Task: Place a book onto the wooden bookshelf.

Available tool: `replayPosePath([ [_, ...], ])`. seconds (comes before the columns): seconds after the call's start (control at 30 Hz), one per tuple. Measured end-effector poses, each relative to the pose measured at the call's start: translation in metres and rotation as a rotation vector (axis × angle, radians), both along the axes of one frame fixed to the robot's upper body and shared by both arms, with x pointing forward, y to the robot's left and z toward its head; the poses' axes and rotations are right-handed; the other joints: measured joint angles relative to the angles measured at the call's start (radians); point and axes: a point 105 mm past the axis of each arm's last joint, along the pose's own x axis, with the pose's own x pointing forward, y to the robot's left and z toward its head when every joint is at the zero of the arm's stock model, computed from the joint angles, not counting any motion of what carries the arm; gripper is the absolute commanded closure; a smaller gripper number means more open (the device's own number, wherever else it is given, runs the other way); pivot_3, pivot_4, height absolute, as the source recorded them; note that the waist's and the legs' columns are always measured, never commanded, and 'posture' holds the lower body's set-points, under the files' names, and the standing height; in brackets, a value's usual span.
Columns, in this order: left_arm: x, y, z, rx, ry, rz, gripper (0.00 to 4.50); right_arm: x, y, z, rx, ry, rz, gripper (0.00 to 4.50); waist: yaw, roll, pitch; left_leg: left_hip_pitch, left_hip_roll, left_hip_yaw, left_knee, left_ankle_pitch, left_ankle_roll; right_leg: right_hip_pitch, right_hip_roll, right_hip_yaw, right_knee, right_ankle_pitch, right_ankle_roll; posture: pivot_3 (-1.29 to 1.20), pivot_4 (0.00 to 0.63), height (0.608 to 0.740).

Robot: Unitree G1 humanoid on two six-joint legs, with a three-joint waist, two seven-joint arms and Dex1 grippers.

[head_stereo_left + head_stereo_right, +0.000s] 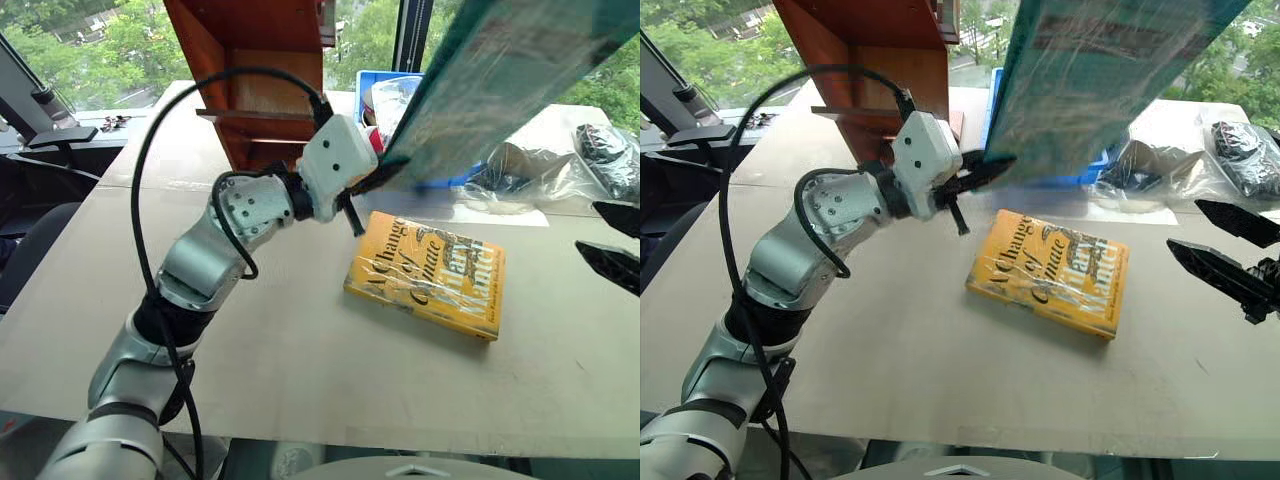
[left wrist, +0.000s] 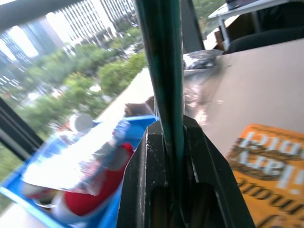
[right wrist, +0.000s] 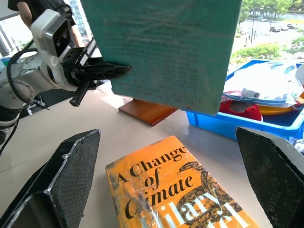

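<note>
From the left eye view, the book point(image 1: 500, 80) is already up off the table point(image 1: 300, 370), held in the air at the far right, with the bookshelf point(image 1: 262, 90) standing at the far side to its left. The lift is done; I'd judge carrying it over and setting it on the shelf board is all still left. The yellow book point(image 1: 428, 274) lies flat on the table below.

In the right eye view, the left gripper point(image 1: 985, 170) is clamped on the book's lower corner, while the right gripper point(image 1: 1225, 250) waits wide open at the right, holding nothing.

The left wrist view shows the fingers point(image 2: 152, 166) pinched tight on the book's thin edge, a blue bin point(image 2: 71, 190) beyond.

The right wrist view shows spread fingers point(image 3: 71, 171) above the yellow book.
</note>
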Motion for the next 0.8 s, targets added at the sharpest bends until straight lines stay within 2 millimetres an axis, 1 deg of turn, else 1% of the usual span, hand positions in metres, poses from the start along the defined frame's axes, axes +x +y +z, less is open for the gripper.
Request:
replayPosePath([
  [0.07,0.01,0.014,0.004,0.115,-0.203,0.133,4.45,0.003,0.0,0.005,0.013,-0.019,0.009,0.0,-0.005,0.0,0.0,0.0,0.0,0.0,-0.001,0.0,0.0,0.0,0.0,0.0,0.0,0.0,0.0,0.0,0.15,0.74],
  [0.1,0.014,0.021,0.006,0.158,-0.26,0.179,4.45,0.004,0.0,0.007,0.02,-0.024,0.011,0.0,-0.006,0.0,0.0,0.0,0.0,0.0,-0.001,0.0,0.0,0.0,0.0,0.0,0.0,0.0,0.0,0.0,0.15,0.74],
  [0.13,0.019,0.031,0.007,0.236,-0.346,0.249,4.45,0.006,0.0,0.009,0.039,-0.031,0.022,0.0,-0.007,0.0,0.0,0.0,0.0,0.0,-0.001,0.0,0.0,0.0,0.0,0.0,0.0,0.0,0.001,0.0,0.15,0.74],
  [0.2,0.022,0.04,0.01,0.306,-0.43,0.305,4.45,0.008,0.002,0.013,0.052,-0.04,0.039,0.0,-0.006,0.001,0.001,0.0,0.0,0.0,-0.001,0.0,0.0,-0.001,0.0,-0.001,0.0,0.0,0.001,0.0,0.15,0.74],
  [0.3,0.024,0.055,0.021,0.423,-0.58,0.407,4.45,0.013,0.006,0.02,0.08,-0.061,0.061,0.0,-0.005,0.0,0.001,0.0,0.0,0.0,-0.001,0.0,0.0,-0.001,0.0,-0.001,0.0,0.0,0.001,0.0,0.15,0.74],
  [0.4,0.028,0.068,0.032,0.486,-0.654,0.494,4.45,0.02,0.01,0.021,0.101,-0.061,0.086,0.0,-0.004,0.0,0.002,-0.001,0.0,-0.001,0.0,0.0,0.0,-0.001,0.0,-0.002,0.001,0.0,0.001,0.0,0.15,0.74],
  [0.43,0.028,0.073,0.042,0.495,-0.695,0.537,4.45,0.024,0.011,0.023,0.114,-0.063,0.097,0.0,-0.004,0.0,0.002,-0.001,0.0,-0.001,0.0,0.0,0.0,-0.001,0.0,-0.002,0.001,0.0,0.001,0.0,0.15,0.74],
  [0.47,0.027,0.076,0.05,0.493,-0.724,0.562,4.45,0.027,0.012,0.024,0.12,-0.065,0.106,0.0,-0.005,0.0,0.003,-0.001,0.0,-0.001,0.0,0.0,0.0,-0.001,0.0,-0.002,0.001,0.0,0.001,0.0,0.15,0.74],
  [0.53,0.025,0.077,0.056,0.5,-0.754,0.576,4.45,0.03,0.014,0.025,0.124,-0.067,0.12,0.0,-0.005,0.0,0.003,-0.001,0.001,-0.001,0.0,0.0,0.0,-0.001,0.0,-0.002,0.001,0.0,0.001,0.0,0.15,0.74],
  [0.63,0.025,0.078,0.052,0.536,-0.765,0.587,4.45,0.035,0.016,0.026,0.127,-0.068,0.134,0.0,-0.006,0.0,0.003,-0.001,0.001,-0.001,0.0,0.0,0.0,-0.001,0.0,-0.002,0.001,0.0,0.001,0.0,0.15,0.74],
  [0.73,0.026,0.088,0.045,0.579,-0.745,0.612,4.45,0.041,0.016,0.03,0.137,-0.078,0.146,0.0,-0.015,0.0,0.003,-0.001,0.001,0.0,0.0,0.0,0.0,-0.003,0.0,-0.002,0.002,0.0,0.001,0.0,0.15,0.74],
  [0.8,0.027,0.098,0.041,0.611,-0.735,0.646,4.45,0.045,0.015,0.03,0.13,-0.085,0.14,0.0,-0.016,0.001,0.003,-0.001,0.002,0.0,0.0,0.0,0.0,-0.003,0.0,-0.002,0.003,0.0,0.001,0.0,0.15,0.74],
])
